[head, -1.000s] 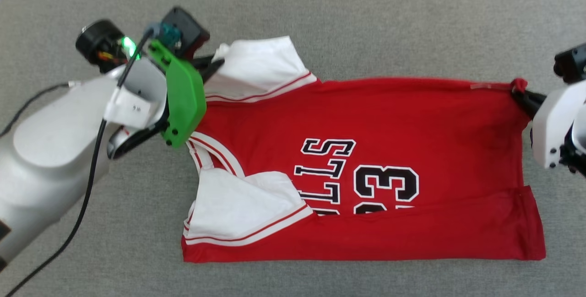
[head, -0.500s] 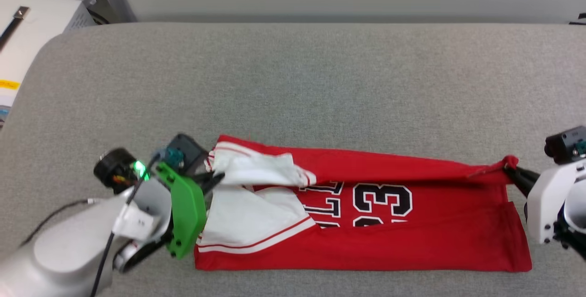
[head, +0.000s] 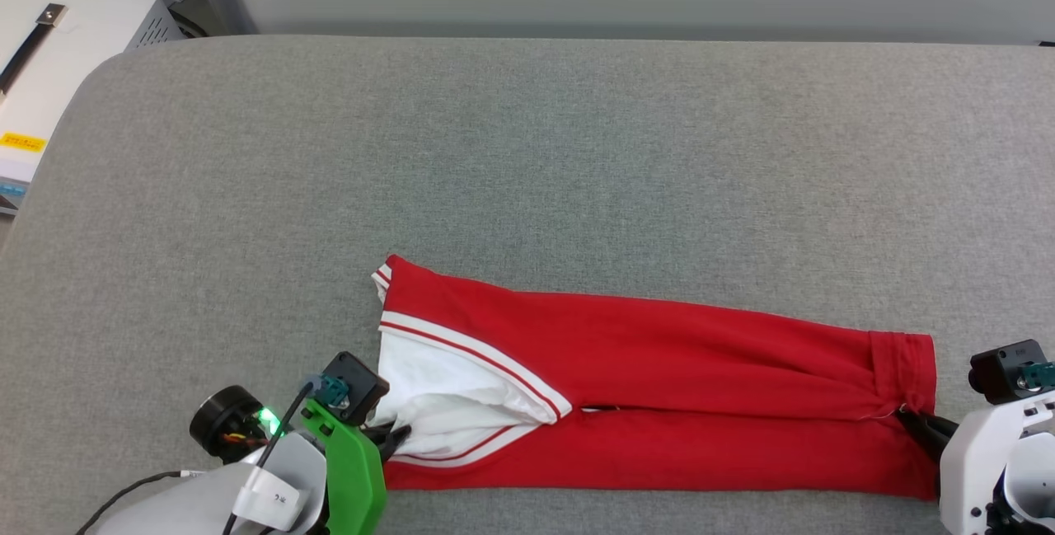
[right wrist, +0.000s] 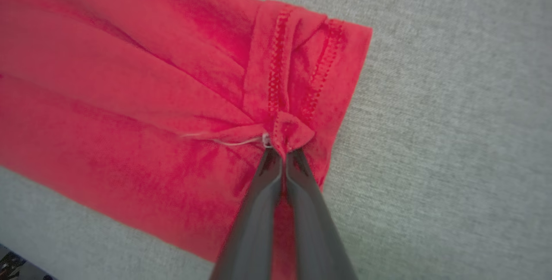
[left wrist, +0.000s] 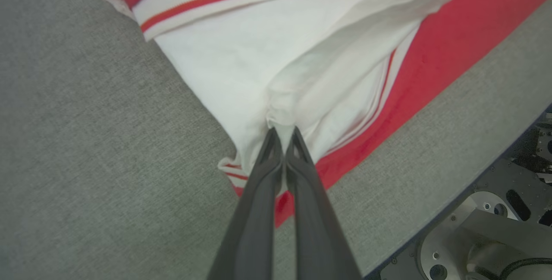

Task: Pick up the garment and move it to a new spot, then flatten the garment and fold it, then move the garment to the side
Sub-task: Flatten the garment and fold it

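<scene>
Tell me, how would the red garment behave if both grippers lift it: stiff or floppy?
Probably floppy: the garment bunches into creases where the right gripper pinches its hem. It would likely sag between the pinches, since the left gripper holds only a sleeve fold. Probably light: thin cloth.

In the head view, a green bracket (head: 350, 469) at lower left hides most of the left gripper (head: 400, 436), and the lower right corner cuts off the right gripper (head: 907, 414). The garment (left wrist: 302, 34) runs off the left wrist view's top, blurred there. A yellow label (head: 22, 141) at upper left is unreadable.
</scene>
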{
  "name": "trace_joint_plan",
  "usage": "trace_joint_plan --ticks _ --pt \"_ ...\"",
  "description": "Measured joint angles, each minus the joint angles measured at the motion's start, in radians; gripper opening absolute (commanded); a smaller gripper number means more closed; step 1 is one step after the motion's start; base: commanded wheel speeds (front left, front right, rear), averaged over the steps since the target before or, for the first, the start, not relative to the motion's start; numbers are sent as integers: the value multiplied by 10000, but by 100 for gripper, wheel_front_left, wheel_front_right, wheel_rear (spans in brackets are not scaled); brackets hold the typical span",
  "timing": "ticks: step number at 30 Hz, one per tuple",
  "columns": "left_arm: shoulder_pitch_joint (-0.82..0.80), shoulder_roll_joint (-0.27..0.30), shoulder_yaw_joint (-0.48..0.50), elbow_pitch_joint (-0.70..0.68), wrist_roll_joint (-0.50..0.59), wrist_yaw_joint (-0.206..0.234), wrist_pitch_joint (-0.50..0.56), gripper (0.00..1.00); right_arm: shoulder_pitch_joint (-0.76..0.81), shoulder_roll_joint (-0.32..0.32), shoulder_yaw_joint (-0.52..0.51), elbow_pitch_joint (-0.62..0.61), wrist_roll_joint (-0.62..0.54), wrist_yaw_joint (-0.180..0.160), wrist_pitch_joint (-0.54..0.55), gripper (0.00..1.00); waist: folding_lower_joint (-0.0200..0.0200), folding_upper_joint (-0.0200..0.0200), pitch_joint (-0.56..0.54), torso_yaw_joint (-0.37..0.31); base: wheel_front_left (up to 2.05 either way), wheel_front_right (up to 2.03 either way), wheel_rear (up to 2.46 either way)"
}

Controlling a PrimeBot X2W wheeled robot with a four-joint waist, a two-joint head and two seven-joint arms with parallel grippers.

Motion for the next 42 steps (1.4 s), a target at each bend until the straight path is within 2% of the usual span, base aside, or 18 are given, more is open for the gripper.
trace_joint_plan --ticks 2,3,4,5,8,15,21,26,28,32,42 --pt "90 -123 42 153 -27 31 -102 0 26 123 -77 69 -4 0 -31 0 0 0 22 10 0 0 0" --pt "151 -196 88 234 -79 111 -199 38 26 190 -159 142 -15 0 -136 25 0 0 3 12 0 0 0" --pt "227 -253 182 295 -81 215 -433 93 30 276 -249 209 -75 0 -268 92 0 0 -30 6 0 0 0" --pt "302 -290 290 332 -100 324 -671 100 34 336 -316 232 -157 2 -378 100 0 0 -63 -2 0 0 0" --pt "504 -341 558 405 15 832 -1570 100 127 489 -685 119 -288 0 -744 100 0 0 -228 -26 0 0 0" --pt "1110 -412 1352 374 389 2316 -3624 100 546 263 -2033 -1241 -337 0 -922 100 0 0 -692 3 0 0 0" --pt "1539 -650 2577 36 1220 3563 -4050 100 598 -138 -2811 -1845 77 0 169 100 0 0 -724 112 0 0 0" --pt "2366 -1039 4236 -717 2437 4140 -4057 100 629 -497 -2738 -1837 1329 0 1902 100 0 0 -588 186 0 0 0" --pt "2860 -1338 5009 -943 2938 4261 -4057 100 625 -637 -2717 -1705 1687 0 2439 100 0 0 -507 236 0 0 0" --pt "3635 -1919 6203 -1095 3977 4230 -4059 100 536 -660 -2608 -1273 2056 0 3064 100 0 0 -346 367 0 0 0" --pt "4625 -3572 8472 -1256 5906 3338 -4057 100 -141 -291 -1916 -96 2236 0 3290 100 0 0 174 786 0 0 0"
